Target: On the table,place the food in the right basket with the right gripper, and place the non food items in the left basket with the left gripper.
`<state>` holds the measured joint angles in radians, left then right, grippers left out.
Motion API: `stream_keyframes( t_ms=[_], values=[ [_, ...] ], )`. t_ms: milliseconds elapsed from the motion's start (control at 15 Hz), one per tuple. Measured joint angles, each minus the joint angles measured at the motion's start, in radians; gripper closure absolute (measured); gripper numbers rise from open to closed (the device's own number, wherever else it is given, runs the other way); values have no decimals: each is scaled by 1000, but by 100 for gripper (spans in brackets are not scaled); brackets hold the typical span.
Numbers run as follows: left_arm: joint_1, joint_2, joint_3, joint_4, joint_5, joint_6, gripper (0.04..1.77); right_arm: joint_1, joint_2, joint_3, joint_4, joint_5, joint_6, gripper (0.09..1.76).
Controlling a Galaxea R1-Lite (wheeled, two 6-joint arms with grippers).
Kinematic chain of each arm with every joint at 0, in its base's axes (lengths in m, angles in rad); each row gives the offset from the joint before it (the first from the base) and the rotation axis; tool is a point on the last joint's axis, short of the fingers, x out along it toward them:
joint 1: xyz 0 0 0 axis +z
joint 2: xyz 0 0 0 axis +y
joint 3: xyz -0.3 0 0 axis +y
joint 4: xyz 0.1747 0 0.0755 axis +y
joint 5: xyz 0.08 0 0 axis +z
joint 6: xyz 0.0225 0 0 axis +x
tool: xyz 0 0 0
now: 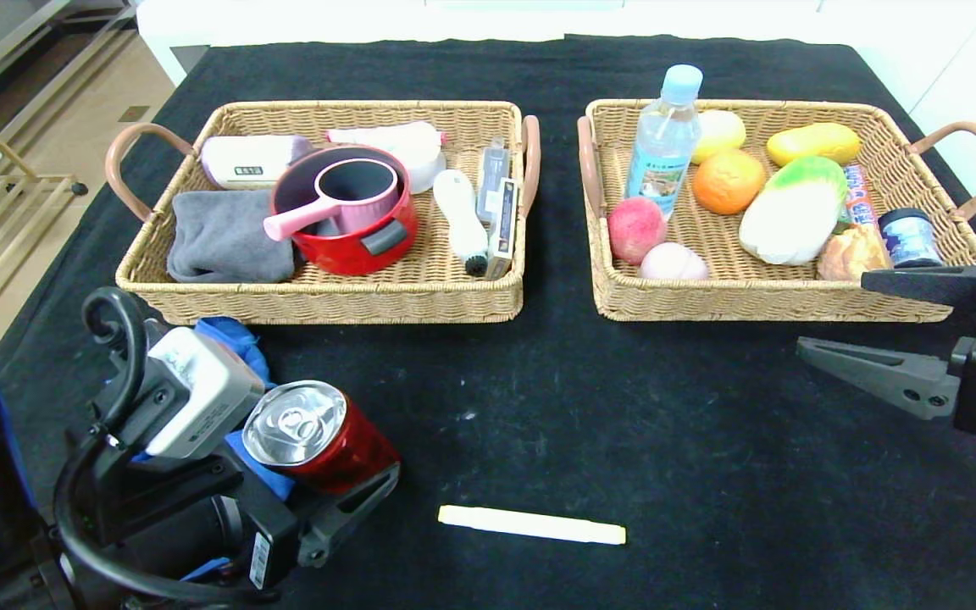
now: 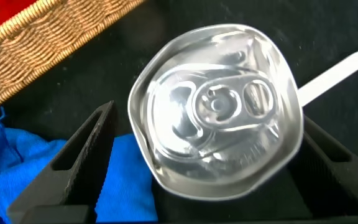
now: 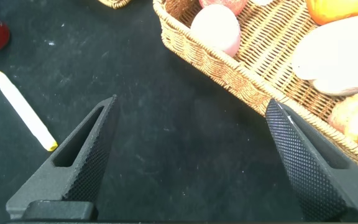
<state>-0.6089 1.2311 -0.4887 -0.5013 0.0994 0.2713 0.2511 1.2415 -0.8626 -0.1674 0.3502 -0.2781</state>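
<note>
Black-covered table [image 1: 539, 407] carries everything. Left basket [image 1: 327, 296] sits far left of centre, right basket [image 1: 759, 301] beside it, a narrow gap between them, both wicker with brown handles. Left basket holds a red pot [image 1: 352, 233] with a pink ladle [image 1: 344, 199] lying in it, grey cloth [image 1: 225, 237] at the near left corner, white brush [image 1: 463, 216] just right of the pot, a couple of boxes and tubes along the back and right wall, too small to identify. Right basket holds a cabbage [image 1: 793, 207] mid-right, water bottle [image 1: 664, 140] upright at the back left, orange [image 1: 727, 180] beside the bottle, yellow fruit [image 1: 814, 142] at the back, peach [image 1: 634, 229] and a pale pink round item [image 1: 673, 263] at the near left, bread [image 1: 852, 252] and a small dark jar [image 1: 907, 235] at the near right. Left gripper [image 1: 318, 500] is low at the near left of the table, its fingers [image 2: 82, 158] on either side of a red can [image 1: 318, 436]; can is tilted, silver top up, not clear whether the pads actually touch it, so grip state unknown. Blue cloth [image 1: 234, 339] lies under and behind that gripper, in front of the left basket. Right gripper [image 1: 895, 326] hangs just in front of the right basket's near right corner, jaws spread wide, holding nothing. White pen-like stick [image 1: 532, 524] lies flat on the near centre of the table, apart from both grippers and outside both baskets.
</note>
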Motion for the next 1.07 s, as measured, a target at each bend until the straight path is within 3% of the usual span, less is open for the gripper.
stream_keyframes(
  t_ms=[533, 800, 1067],
  values=[
    [0, 11, 9, -34, 15, -6, 9, 1, 0, 4, 0, 0, -2, 14],
    [0, 8, 9, -34, 11, -4, 73, 2, -1, 6, 0, 0, -4, 14],
    [-1, 7, 11, -34, 11, -4, 81, 1, -2, 7, 0, 0, -4, 14]
  ],
)
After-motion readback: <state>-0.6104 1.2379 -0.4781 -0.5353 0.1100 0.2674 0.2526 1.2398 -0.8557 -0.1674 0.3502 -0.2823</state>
